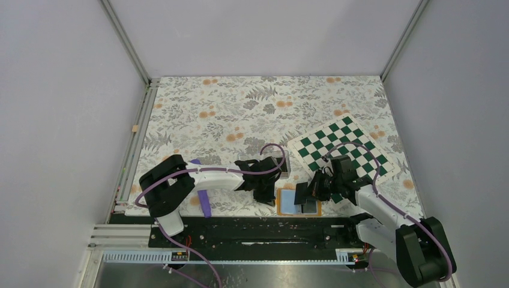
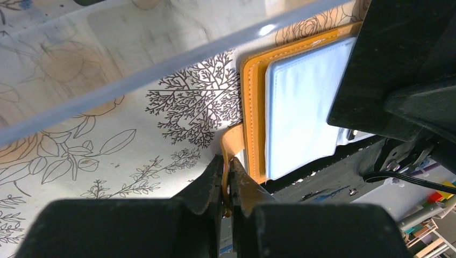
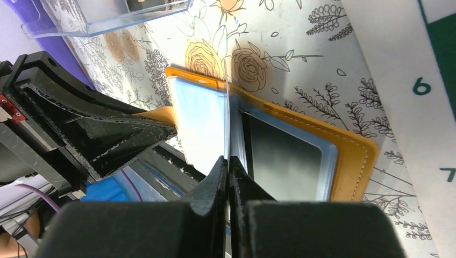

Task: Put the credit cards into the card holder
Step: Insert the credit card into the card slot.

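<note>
risks: the held card (image 3: 227,102) is pinched only at its near end by the right gripper (image 3: 227,164), fingers clamped on it. it could pivot in the pinch and be pushed against the lining instead of into a pocket mouth. the card holder (image 2: 253,107) is anchored only by its orange strap (image 2: 232,142), which is squeezed between the closed fingers of the left gripper (image 2: 227,172). if the strap slips, the holder is likely dragged or swung by the card's push. the two grippers are very near each other, so a knock is possible.

orientation: the held card is stood on edge and seen edge-on. its long axis is judged to run straight ahead of the right fingertips, roughly over the holder's fold. the card holder is laid open flat, blue lining up, just ahead of both sets of fingertips, with its opened length set across the right fingers. a blue leaf is seen left of the right fingers, and a dark pocketed card (image 3: 285,161) is seen right of them. a clear box (image 3: 107,16) is seen beyond.
</note>
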